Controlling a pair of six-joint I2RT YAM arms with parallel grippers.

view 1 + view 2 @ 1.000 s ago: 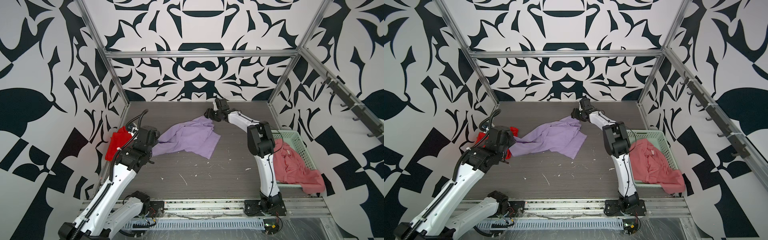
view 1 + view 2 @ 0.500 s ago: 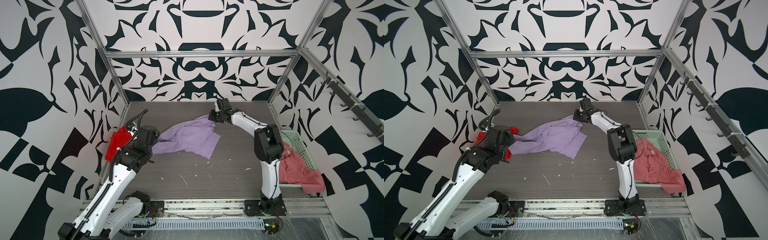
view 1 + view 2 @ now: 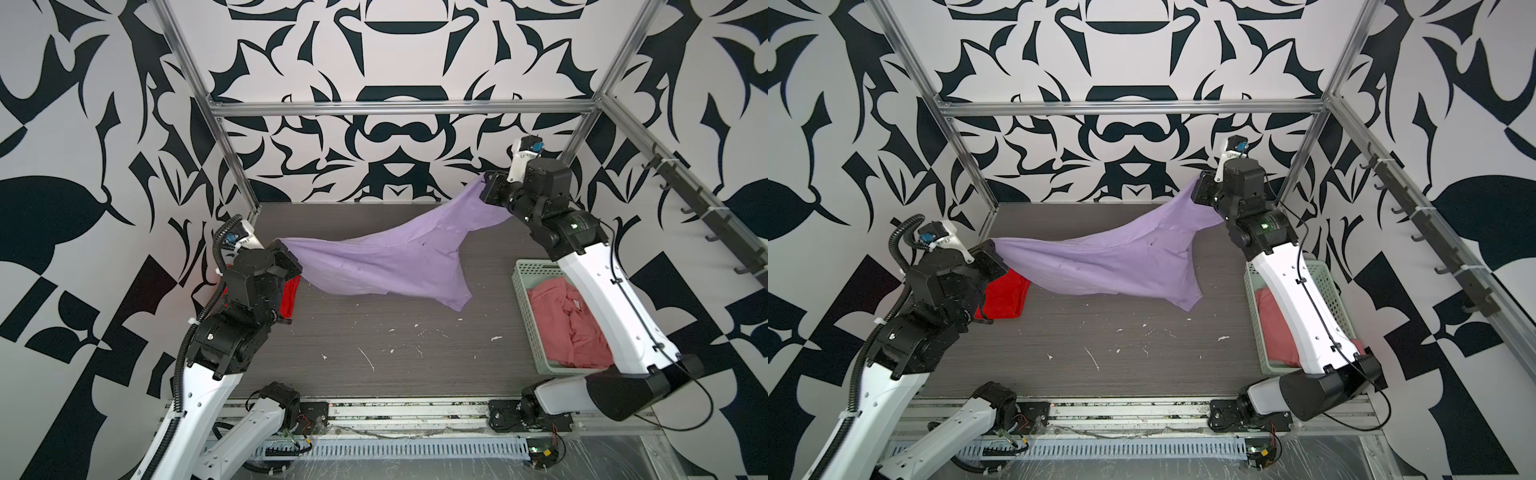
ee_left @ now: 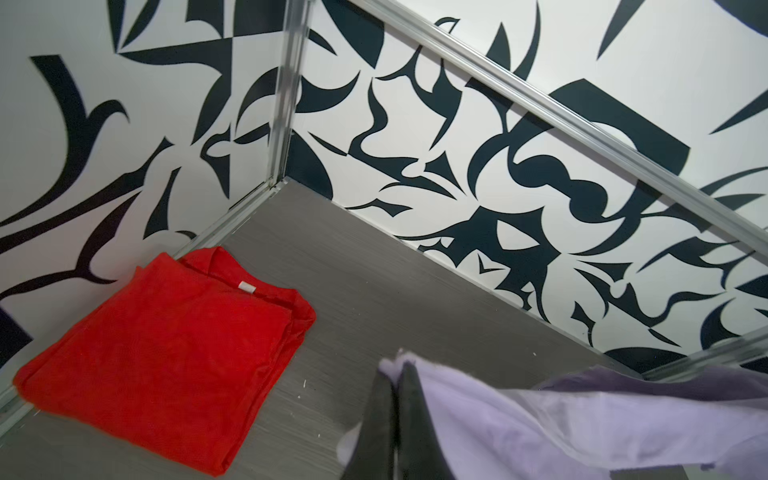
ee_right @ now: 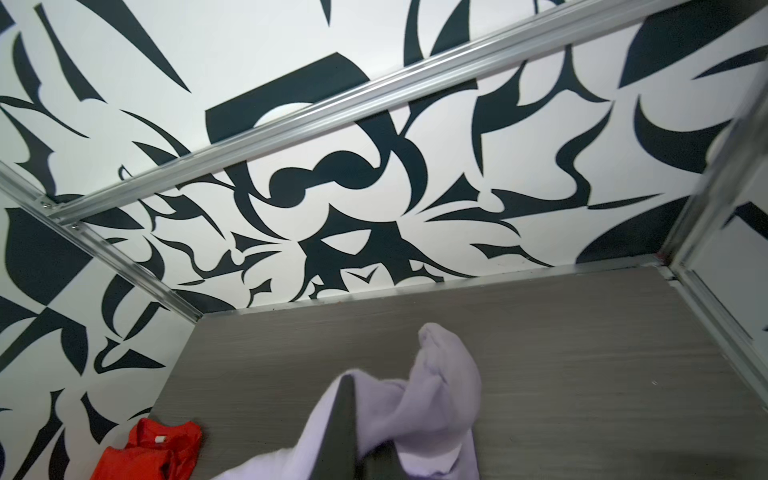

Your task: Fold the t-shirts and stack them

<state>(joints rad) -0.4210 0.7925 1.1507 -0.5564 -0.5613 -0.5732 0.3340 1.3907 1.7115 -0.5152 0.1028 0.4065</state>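
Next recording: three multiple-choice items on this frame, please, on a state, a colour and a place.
1. The lilac shirt is: A) stretched between the left gripper and the right gripper B) lying flat, untouched C) rolled into a ball
2. The folded shirt is: A) blue B) red C) white
3. The salmon pink shirt lies: A) under the lilac shirt B) on the folded shirt C) in the green basket
Answers: A, both grippers are shut on its ends; B, it is bright red; C, it sits crumpled inside the basket.
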